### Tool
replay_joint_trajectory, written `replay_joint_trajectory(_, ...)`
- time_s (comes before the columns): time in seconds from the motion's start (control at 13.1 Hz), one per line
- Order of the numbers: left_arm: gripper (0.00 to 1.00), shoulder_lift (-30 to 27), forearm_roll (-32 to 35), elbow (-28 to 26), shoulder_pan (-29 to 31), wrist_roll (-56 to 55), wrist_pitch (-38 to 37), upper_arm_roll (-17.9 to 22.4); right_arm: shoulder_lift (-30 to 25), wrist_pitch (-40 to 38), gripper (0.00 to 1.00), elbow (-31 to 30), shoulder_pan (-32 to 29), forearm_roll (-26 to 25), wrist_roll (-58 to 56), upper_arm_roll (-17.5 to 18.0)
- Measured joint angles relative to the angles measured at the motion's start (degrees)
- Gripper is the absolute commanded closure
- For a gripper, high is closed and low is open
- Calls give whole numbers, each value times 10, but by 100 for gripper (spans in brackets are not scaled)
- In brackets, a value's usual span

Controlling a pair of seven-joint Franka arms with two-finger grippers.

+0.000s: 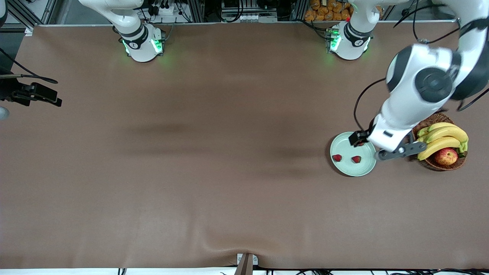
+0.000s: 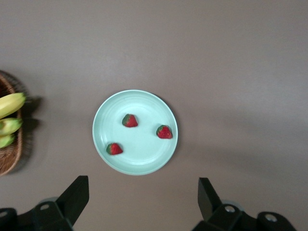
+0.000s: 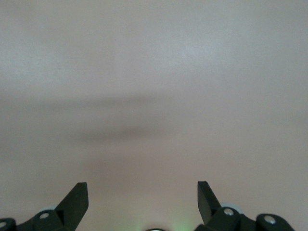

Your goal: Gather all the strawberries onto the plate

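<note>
The pale mint plate (image 2: pixel 144 101) lies toward the left arm's end of the table, beside the basket. Three strawberries rest on it, apart from each other: one greener-capped (image 2: pixel 129 120), one (image 2: pixel 164 131) and one (image 2: pixel 114 148). In the front view two strawberries (image 1: pixel 337 157) (image 1: pixel 356 159) show on the plate (image 1: pixel 353 169); the left hand covers most of the third. My left gripper (image 2: pixel 143 190) hangs above the plate's edge, open, nothing between its fingers. My right gripper (image 3: pixel 143 190) is open over bare brown table, holding nothing.
A brown wicker basket (image 1: pixel 431 121) with bananas (image 1: pixel 443 138) and a red apple (image 1: pixel 446 156) stands right beside the plate, under the left arm's elbow. The black thing with cables (image 1: pixel 36 93) is my right gripper, held above the right arm's end of the table.
</note>
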Motion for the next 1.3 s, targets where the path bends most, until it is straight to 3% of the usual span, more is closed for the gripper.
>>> replay_joint_trajectory(0.23, 0, -10, -4, 82, 0, 3, -101, 1, 0, 0, 0, 0, 1, -1, 0, 0)
replay_joint_trajectory(0.46, 0, -38, -13, 111, 16, 48, -152, 2, 0, 0, 0, 0, 1, -1, 0, -1)
replay_joint_trajectory(0.92, 0, -101, -54, 89, 36, 171, -187, 42, 2, -1, 0, -2, 2, -1, 0, 0)
replay_joint_trajectory(1.14, 0, -133, -58, 50, 19, 174, -187, 64, 16, 2, 0, -4, 1, -4, 0, -4)
replay_joint_trajectory(1.3, 0, -152, -70, 35, -12, 174, -187, 103, 16, 1, 0, -2, 1, -4, 0, -5)
